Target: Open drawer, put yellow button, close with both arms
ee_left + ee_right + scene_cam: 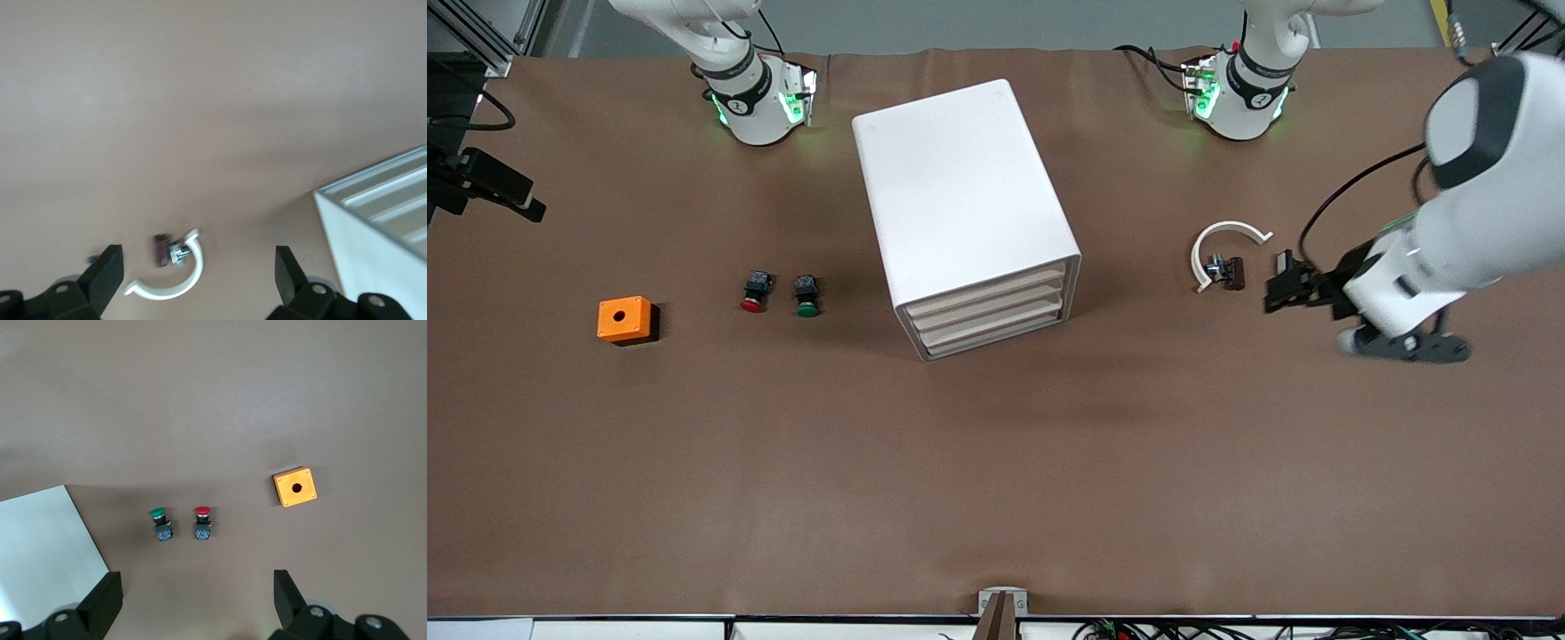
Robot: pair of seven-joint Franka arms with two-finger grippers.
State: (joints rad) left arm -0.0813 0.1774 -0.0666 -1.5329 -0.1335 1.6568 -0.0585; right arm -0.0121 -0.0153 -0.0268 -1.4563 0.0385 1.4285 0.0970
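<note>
Nearby, white clamp [1224, 252] beside wide-fingered left gripper [1282, 283]; drawer [985, 290] shut.

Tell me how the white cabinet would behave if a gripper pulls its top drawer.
The cabinet looks like thin plastic, so probably light; it may slide on the smooth brown table cover rather than let the drawer out. Being broad and boxy, it seems unlikely to tip.

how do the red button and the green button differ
The red button has a red cap; the green button has a green one. The red button lies closer to the orange box, the green closer to the cabinet. Both lie on their sides with dark bodies.
</note>
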